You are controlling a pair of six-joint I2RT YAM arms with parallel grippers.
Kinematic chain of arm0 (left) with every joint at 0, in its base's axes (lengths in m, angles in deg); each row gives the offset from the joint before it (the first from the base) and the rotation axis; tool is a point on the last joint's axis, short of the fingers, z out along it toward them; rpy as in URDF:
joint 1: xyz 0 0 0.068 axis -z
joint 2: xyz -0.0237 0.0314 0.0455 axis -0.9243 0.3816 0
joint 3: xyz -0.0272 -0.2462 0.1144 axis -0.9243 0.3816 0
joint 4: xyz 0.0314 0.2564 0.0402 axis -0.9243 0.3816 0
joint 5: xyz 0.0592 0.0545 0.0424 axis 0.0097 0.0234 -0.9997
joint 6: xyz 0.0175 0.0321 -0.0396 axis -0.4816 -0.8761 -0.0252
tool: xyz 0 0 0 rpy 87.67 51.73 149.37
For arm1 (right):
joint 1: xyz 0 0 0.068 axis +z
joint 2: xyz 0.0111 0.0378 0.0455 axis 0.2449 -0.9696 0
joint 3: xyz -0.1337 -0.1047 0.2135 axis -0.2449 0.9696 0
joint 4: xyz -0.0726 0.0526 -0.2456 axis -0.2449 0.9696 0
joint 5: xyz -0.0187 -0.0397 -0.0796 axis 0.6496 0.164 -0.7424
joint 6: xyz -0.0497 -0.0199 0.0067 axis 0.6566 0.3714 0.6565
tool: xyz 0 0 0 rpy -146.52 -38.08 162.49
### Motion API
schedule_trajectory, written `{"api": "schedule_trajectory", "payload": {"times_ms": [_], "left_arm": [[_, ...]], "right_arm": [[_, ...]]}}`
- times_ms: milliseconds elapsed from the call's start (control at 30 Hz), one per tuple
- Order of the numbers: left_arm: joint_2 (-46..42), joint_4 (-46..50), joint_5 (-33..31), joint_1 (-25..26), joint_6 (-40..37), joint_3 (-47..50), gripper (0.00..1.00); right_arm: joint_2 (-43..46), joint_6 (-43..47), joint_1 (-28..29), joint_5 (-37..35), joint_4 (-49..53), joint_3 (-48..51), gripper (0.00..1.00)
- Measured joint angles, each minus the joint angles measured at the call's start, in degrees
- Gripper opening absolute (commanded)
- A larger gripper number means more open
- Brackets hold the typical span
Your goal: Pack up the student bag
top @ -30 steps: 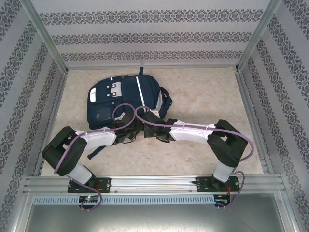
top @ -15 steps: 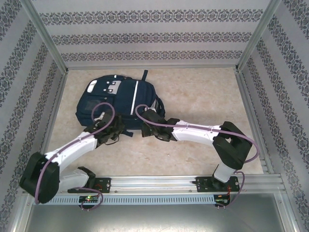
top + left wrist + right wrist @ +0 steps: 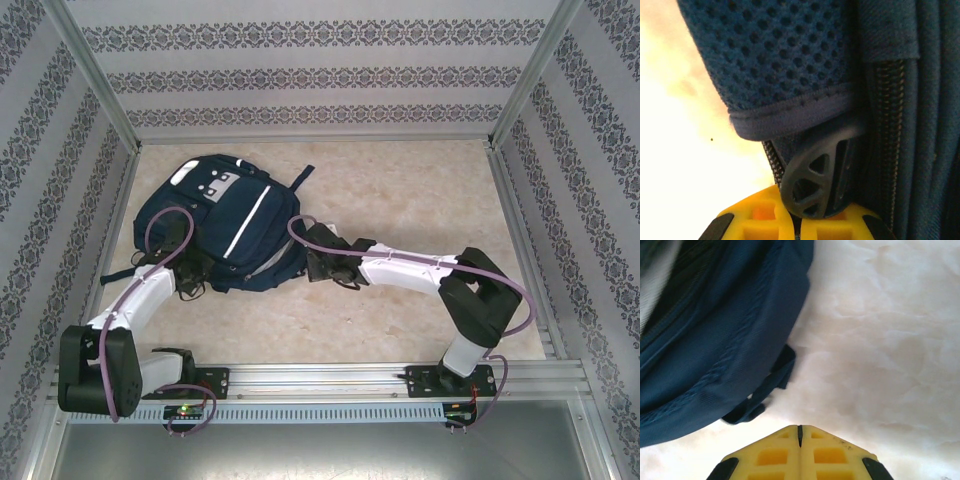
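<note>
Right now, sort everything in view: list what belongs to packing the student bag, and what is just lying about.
Belongs to the job: student bag; its zipper pull, pinched in the shut left gripper; right gripper, shut on nothing, beside the bag.

Just surroundings: table; patterned walls; metal frame rail.

The backpack [image 3: 228, 222] fills the left half of the surface [image 3: 430, 200], nearly against the left wall [image 3: 70, 200]. The right half lies open. The right arm [image 3: 410, 270] crosses the near middle.
</note>
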State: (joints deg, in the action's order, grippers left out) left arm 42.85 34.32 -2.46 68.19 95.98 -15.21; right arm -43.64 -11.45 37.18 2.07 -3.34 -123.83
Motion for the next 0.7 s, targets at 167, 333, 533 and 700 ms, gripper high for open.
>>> {"api": "schedule_trajectory", "payload": {"times_ms": [167,333,533,700], "left_arm": [[-1.31,-0.24,2.43,0.09,-0.28,0.11,0.0],[-5.16,-1.05,4.28,1.42,0.92,1.73,0.0],[-8.46,-1.73,5.11,5.25,4.2,3.41,0.0],[-9.25,-1.7,4.61,9.97,6.43,3.41,0.0]], "right_arm": [[-1.4,0.37,2.69,0.17,0.37,-3.21,0.12],[-2.67,0.24,4.83,0.57,1.09,-7.23,0.2],[-3.06,-1.4,6.97,1.73,0.85,-9.7,0.29],[-3.23,-4.59,9.07,0.44,2.38,-10.6,0.31]]}}
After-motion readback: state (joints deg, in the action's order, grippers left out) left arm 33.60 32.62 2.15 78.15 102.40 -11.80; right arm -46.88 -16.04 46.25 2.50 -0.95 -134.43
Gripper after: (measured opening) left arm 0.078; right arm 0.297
